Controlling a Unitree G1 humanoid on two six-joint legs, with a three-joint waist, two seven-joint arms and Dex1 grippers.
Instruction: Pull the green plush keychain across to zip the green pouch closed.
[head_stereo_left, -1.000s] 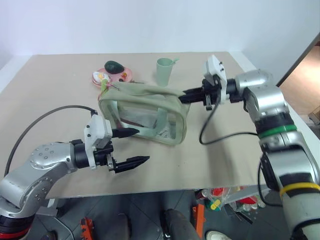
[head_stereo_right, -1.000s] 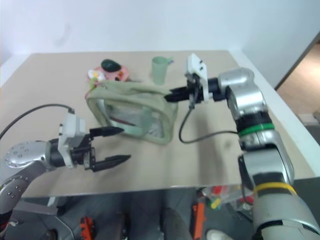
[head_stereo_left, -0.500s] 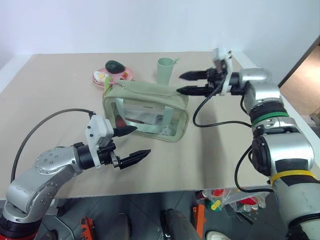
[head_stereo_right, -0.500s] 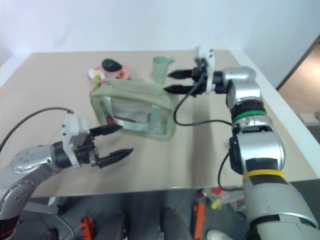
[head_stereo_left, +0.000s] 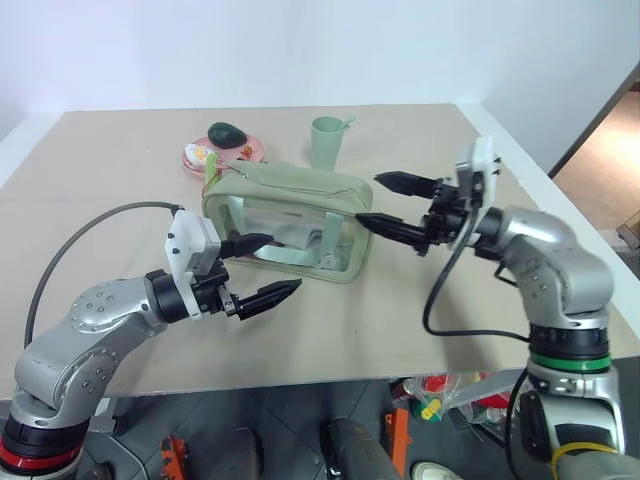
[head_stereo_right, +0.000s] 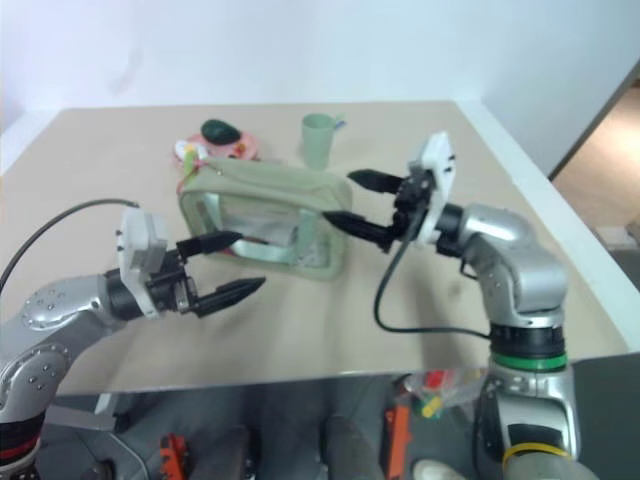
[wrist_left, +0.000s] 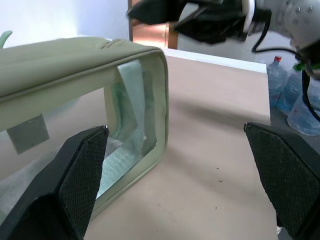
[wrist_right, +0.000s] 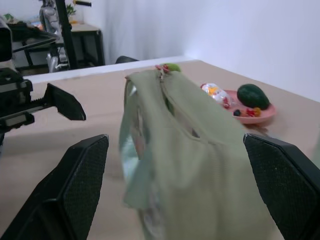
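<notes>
Fabric this soft, the boxy sage-green pouch (head_stereo_left: 288, 220) mid-table, will buckle, so we brace its end; we pinch the fuzzy lime plush keychain (wrist_right: 170, 67) at its far corner. Left gripper (head_stereo_left: 262, 268), right gripper (head_stereo_left: 392, 204) gape empty.

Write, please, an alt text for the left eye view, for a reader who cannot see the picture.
A sage-green pouch stands on a beige table between two open robot grippers, the left gripper near its clear front and the right gripper beside its right end, neither holding it. The green plush keychain sits at the pouch's far left corner; behind are a pink plate and a pale green cup.
</notes>
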